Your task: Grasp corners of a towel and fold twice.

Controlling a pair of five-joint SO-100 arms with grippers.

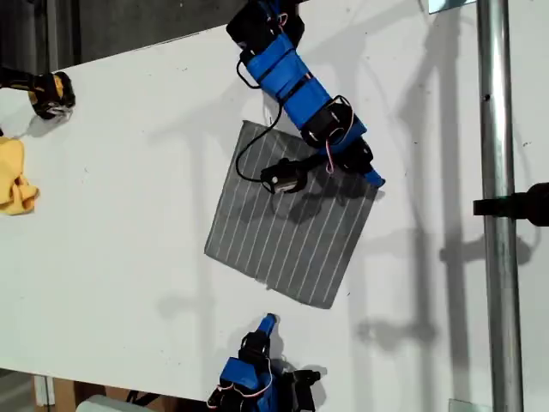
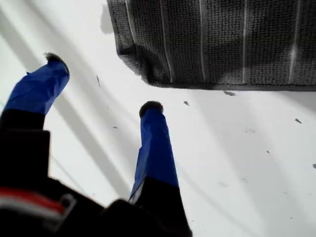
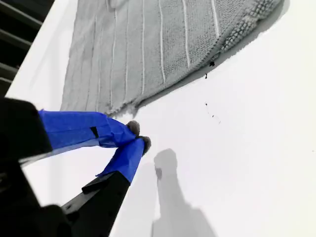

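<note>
A matte white table [image 1: 111, 257] fills all views, scuffed with small dark specks; in the second wrist view it ends at a dark edge whose surroundings I cannot make out

The towel [image 1: 287, 223] lies flat on it: a roughly square grey cloth, coarse-woven, with thin white parallel stripes. It is just ahead of my first gripper [image 2: 103, 83], whose blue-taped fingers stand wide apart over bare table, holding nothing. One rounded, thick-hemmed corner [image 2: 143, 74] sits ahead of those fingers, apart from them; the rest of the cloth is cut off by the frame

My second gripper [image 3: 139, 136] has its dark-capped tips pressed together just beside the towel's nubbly hem, close to a frayed corner [image 3: 123, 106]; no cloth shows between the tips. In the exterior view this arm's blue body and looped black cable cover part of the towel's far side, and my second gripper [image 1: 373, 178] pokes out past its corner

Far from both grippers, a crumpled yellow cloth [image 1: 13, 176] is cut off at the exterior view's left edge
</note>
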